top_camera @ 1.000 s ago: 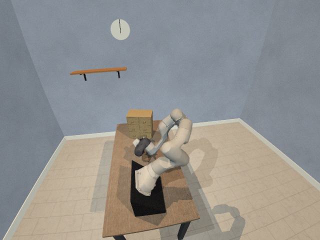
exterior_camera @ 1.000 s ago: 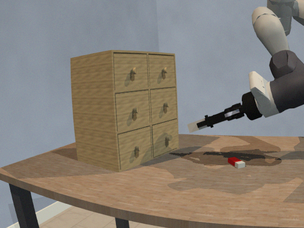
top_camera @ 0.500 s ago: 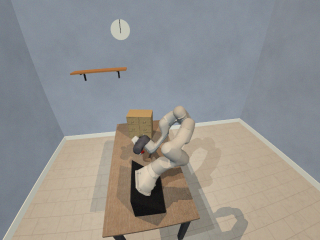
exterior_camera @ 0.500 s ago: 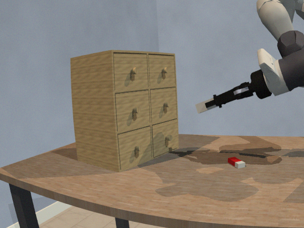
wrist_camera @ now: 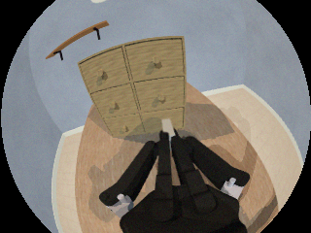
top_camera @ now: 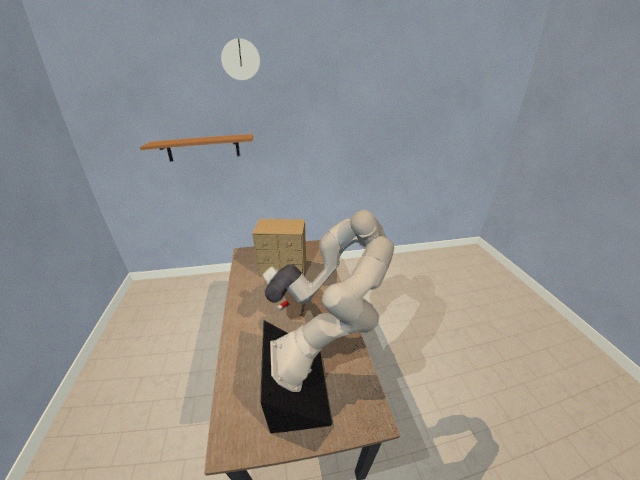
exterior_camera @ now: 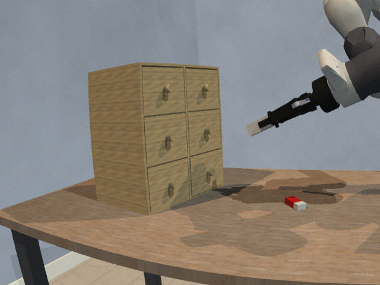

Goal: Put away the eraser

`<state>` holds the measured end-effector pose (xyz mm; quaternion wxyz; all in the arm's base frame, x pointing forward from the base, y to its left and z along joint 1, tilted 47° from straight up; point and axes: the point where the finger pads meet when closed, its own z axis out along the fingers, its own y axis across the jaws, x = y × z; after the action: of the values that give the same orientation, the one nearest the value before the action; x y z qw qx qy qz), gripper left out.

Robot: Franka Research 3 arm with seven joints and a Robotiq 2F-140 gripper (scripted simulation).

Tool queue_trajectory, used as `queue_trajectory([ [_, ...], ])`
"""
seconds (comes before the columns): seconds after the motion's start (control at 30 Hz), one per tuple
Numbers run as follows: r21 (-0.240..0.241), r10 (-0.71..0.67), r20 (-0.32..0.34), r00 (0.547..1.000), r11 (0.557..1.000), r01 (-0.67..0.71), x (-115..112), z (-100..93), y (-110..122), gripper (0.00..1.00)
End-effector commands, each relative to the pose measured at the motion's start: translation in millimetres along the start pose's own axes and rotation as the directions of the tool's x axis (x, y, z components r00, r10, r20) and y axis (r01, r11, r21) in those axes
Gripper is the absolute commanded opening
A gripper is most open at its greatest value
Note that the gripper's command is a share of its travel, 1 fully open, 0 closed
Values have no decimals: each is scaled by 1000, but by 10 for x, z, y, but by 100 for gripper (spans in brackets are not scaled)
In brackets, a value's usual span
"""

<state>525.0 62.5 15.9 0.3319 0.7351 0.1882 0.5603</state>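
Claw [exterior_camera: 252,127] [wrist_camera: 166,125]: pinched right down to narrow, nothing in the grip, so yeah, no eraser up there. Tipped nose-down a bit, aimed at the chest, well off the tabletop [top_camera: 232,439] [exterior_camera: 260,263] [wrist_camera: 85,155].
Eraser [top_camera: 282,305] [exterior_camera: 295,203]: red with a white end, lying flat on the tabletop, lower than the claw and back from the fingertips toward the arm's base [top_camera: 297,421]. Well apart from both claw and chest.
Chest [top_camera: 279,226] [exterior_camera: 119,138] [wrist_camera: 131,58]: out in front of the claw, upright, not touching the fingertips. Light wood, two columns by three rows.
Drawers: all six pushed in, pretty much flush, with round knobs on the side toward the claw. Can't tell what's inside, or which one has the other eraser.
Arm [top_camera: 372,258] [exterior_camera: 365,67]: up and behind the claw, with a dark wrist section just back from the gripper mount.
Wall shelf [top_camera: 199,141] [wrist_camera: 78,39]: past the chest as seen from the claw, higher up and off to the left.
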Motion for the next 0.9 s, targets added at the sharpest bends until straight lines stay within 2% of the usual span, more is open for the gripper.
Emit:
queue_trajectory([
  [0.0, 5, -29, 78, 997, 1000, 29, -56, -69, -8, 0],
  [0.07, 5, -30, 117, 993, 1000, 29, -40, -112, -8, 0],
  [0.13, 5, -30, 117, 993, 1000, 29, -40, -112, -8, 0],
  [0.37, 5, -30, 294, 955, 1000, 29, 37, -309, -9, 0],
  [0.63, 6, -28, 505, 863, 1000, 29, 135, -562, -12, 0],
  [0.7, 6, -28, 505, 863, 1000, 29, 135, -562, -12, 0],
  [0.87, 6, -26, 625, 781, 1000, 29, 196, -720, -13, 0],
])
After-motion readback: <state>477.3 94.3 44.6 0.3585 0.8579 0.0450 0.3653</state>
